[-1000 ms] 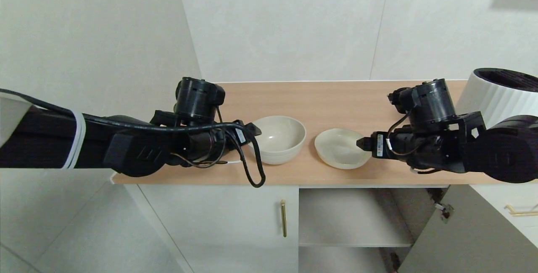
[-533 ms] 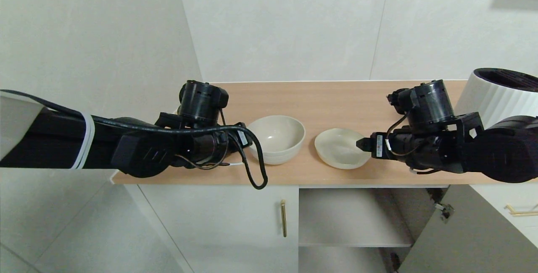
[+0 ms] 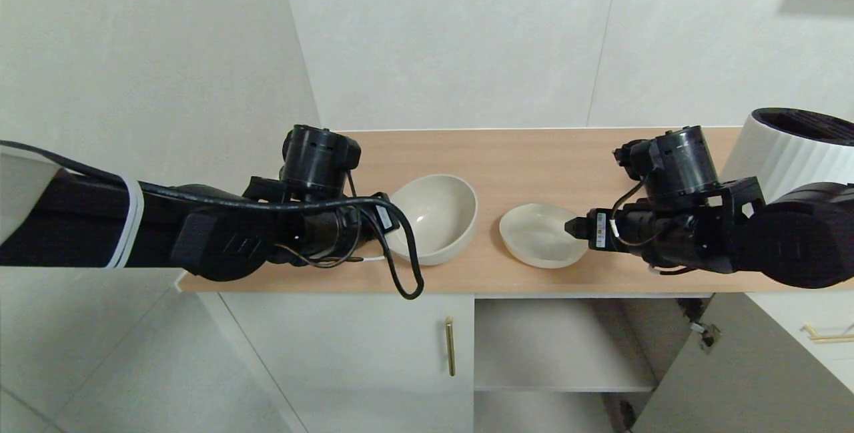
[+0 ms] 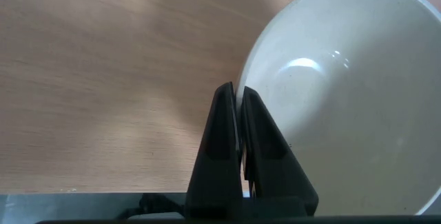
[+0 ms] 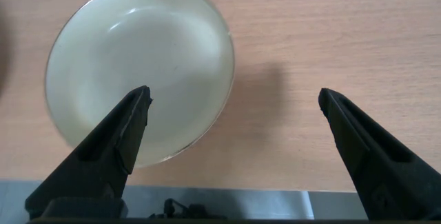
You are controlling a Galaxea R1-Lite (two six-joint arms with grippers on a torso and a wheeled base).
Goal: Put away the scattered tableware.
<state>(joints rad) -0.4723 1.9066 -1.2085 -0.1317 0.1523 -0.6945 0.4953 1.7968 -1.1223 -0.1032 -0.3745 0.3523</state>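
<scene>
Deep cream glazed bowl (image 3: 437, 216) — smooth, round-walled, with small highlights on its glossy inside — sits on the pale wood-grain countertop (image 3: 534, 153), left of centre near the front edge. It is tilted, its opening turned toward the left arm and its underside on the wood. The left gripper (image 4: 238, 98) is pinched on the bowl's thin rim, one dark wedge-shaped finger (image 4: 222, 134) outside the wall and the other inside.

Just beside it to the right, apart from it, lies a shallow off-white dish (image 5: 138, 72), matte and slightly translucent, with a low flared rim; it rests flat on the wood. The right gripper (image 5: 231, 107) is spread wide at this dish — one finger above its hollow, the other over bare countertop, the near rim between them; whether either finger touches cannot be told.

At the counter's right end stands a white ribbed cylindrical container (image 3: 787, 149) with a dark top. Below are a white cabinet door with a slim brass handle (image 3: 450, 346) and an open shelf (image 3: 560, 353).
</scene>
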